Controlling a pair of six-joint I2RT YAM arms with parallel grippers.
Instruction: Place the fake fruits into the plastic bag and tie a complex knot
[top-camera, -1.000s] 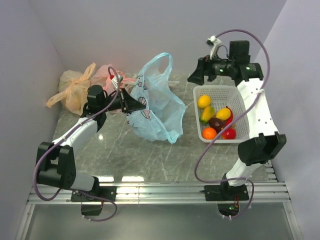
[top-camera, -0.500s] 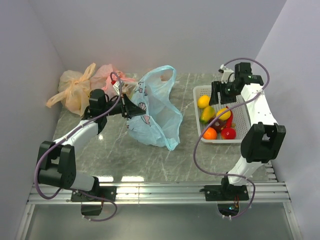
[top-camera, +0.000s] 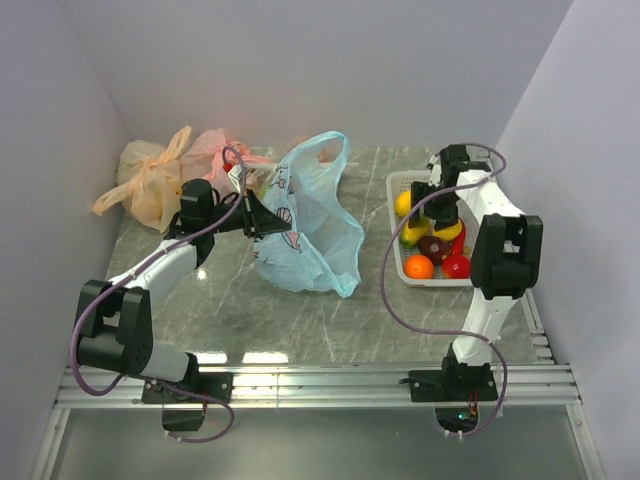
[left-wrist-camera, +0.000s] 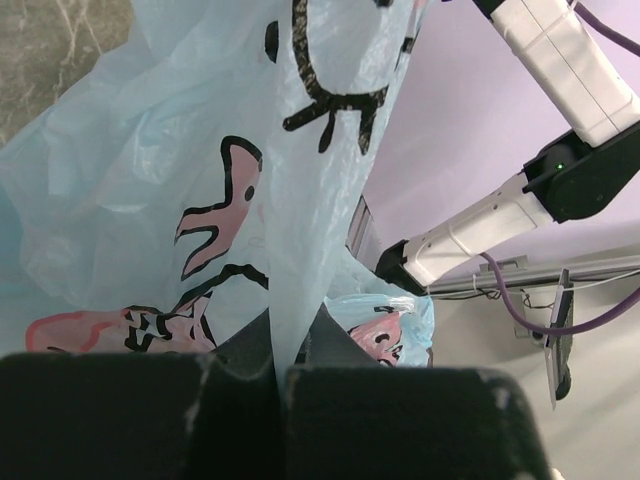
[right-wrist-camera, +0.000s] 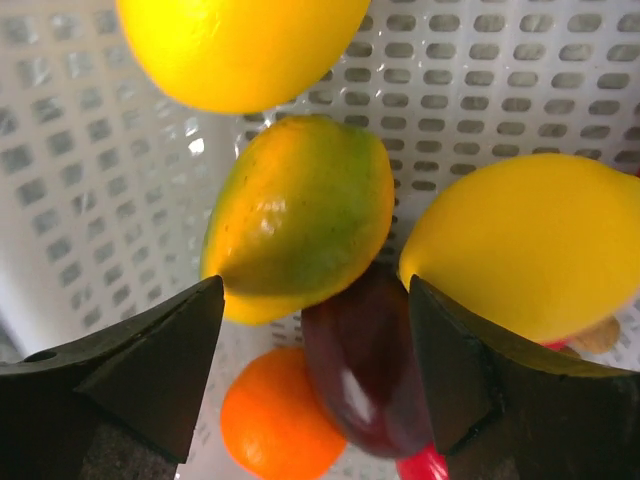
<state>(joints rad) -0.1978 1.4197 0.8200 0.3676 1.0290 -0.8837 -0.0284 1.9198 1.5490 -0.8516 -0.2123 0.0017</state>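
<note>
Two jobs at once: my left jaws pinch the edge of the light blue plastic bag (top-camera: 310, 225), held up mid-bench, while my right jaws gape over the fake fruits (right-wrist-camera: 300, 210) in the white basket (right-wrist-camera: 500, 60) at right.

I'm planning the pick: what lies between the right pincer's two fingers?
In the right wrist view, the green-yellow fruit and, lower, the dark purple fruit lie between the open fingers of the right pincer.

Soft, even overhead light fills the top view. White glare patches sit on the glossy bench (top-camera: 300, 320) near its front edge, and shadows are faint. Close up, the left claw (left-wrist-camera: 280, 378) and right claw (right-wrist-camera: 315, 330) look dark and blurred, while the fruits (right-wrist-camera: 300, 215) show small highlights.
</note>
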